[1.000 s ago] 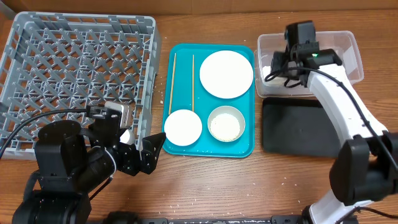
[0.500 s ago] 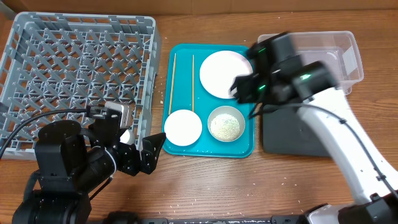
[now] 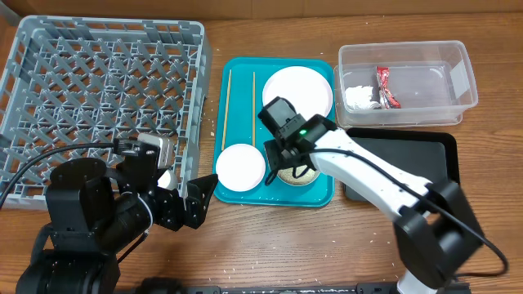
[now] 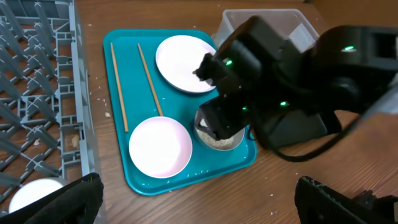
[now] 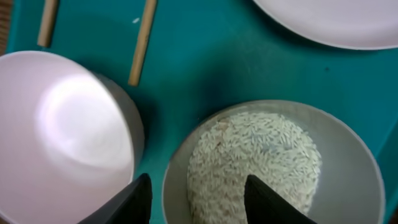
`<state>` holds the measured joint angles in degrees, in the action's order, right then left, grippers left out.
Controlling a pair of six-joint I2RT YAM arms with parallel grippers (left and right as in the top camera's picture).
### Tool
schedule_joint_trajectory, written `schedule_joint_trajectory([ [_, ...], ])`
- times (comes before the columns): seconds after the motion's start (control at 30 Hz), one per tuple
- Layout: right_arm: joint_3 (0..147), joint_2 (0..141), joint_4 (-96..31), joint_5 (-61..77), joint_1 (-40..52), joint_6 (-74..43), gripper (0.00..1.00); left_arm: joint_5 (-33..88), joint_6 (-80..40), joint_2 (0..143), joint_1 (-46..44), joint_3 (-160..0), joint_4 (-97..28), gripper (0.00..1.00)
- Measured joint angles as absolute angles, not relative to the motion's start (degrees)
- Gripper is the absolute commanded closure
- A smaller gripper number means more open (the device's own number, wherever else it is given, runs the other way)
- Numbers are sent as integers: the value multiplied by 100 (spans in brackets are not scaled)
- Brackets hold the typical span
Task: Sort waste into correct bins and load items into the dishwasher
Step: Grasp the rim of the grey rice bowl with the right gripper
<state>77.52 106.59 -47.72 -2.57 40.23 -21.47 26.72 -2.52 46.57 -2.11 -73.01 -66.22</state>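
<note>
Careful: right gripper (image 5: 196, 204), spread apart, hangs across the rim of the grey-green bowl (image 5: 357, 186); a skewed pinch could spill rice (image 5: 255, 155).

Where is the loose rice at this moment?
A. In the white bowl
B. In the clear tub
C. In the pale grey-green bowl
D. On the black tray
C: the right wrist view shows the rice heaped inside the pale grey-green bowl on the teal tray, beside the empty white bowl, with the open right gripper over it.
</note>
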Motion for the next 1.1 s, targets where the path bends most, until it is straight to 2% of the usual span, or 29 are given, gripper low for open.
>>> schedule_joint_trajectory([
  [0.1, 7749, 10903, -4652, -252, 4021, -2198, 55, 2672, -252, 4657, -211, -7301, -6622, 0],
  [0.23, 7749, 11118, -4628, -169, 4021, -2241, 74, 2672, -252, 4657, -211, -7301, -6624, 0],
  [0.27, 7749, 11157, -4635, -148, 4023, -2241, 76, 2672, -252, 4657, -211, -7301, -6622, 0],
  [0.47, 7745, 11229, -4543, -180, 4021, -2397, 77, 2672, -252, 4657, -211, -7301, -6622, 0],
  [0.53, 7745, 11297, -4499, -191, 4021, -2449, 92, 2672, -252, 4657, -211, -7301, -6622, 0],
  [0.57, 7745, 11338, -4530, -183, 4023, -2521, 96, 2672, -252, 4657, -211, -7301, -6622, 0],
  [0.87, 8016, 11299, -5041, -425, 4021, -2705, 96, 2672, -252, 4657, -211, -7301, -6622, 0],
  [1.1, 8051, 10272, -5433, -110, 3964, -2853, 96, 2672, -252, 4657, -211, -7301, -6624, 0],
])
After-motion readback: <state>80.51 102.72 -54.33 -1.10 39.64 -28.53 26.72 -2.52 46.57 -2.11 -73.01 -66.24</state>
